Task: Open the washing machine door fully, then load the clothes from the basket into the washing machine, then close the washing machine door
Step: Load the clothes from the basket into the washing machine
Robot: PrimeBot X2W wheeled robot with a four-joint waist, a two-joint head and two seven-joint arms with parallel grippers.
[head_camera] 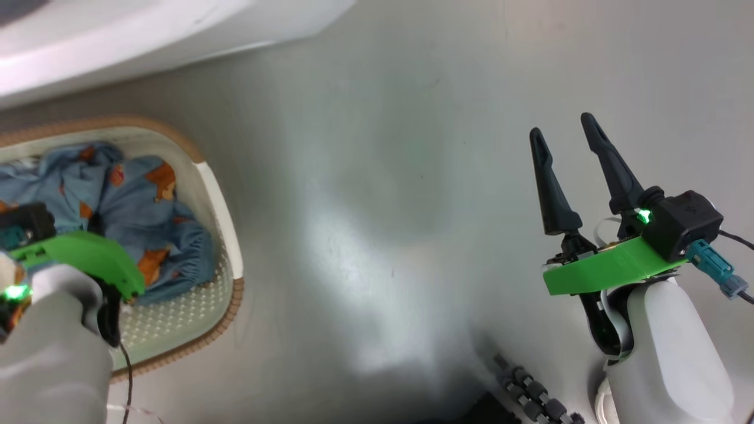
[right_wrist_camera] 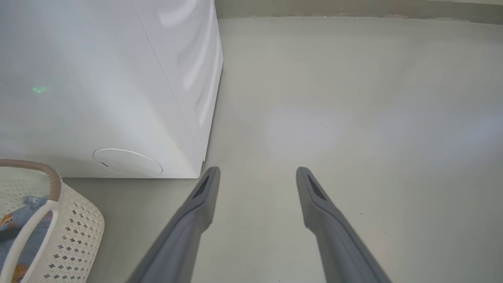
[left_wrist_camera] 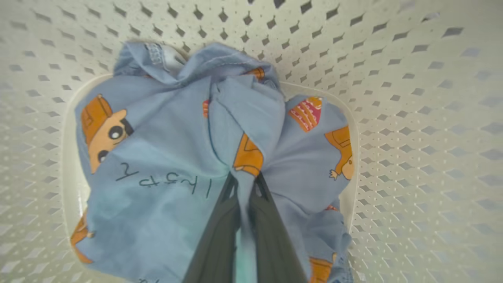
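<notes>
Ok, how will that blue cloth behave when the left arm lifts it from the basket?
Probably floppy: the clothes lie crumpled in folds, so they should drape below the left gripper. Likely light, as the fabric looks thin. Its fingers pinch only a narrow fold, so it may slip, or drag the bundle up the basket wall.

Beneath me spreads a smooth, pale grey floor (head_camera: 383, 147), glossy, with soft patches of light glare on it. Far ahead it meets a darker beige wall base (right_wrist_camera: 353, 8).
</notes>
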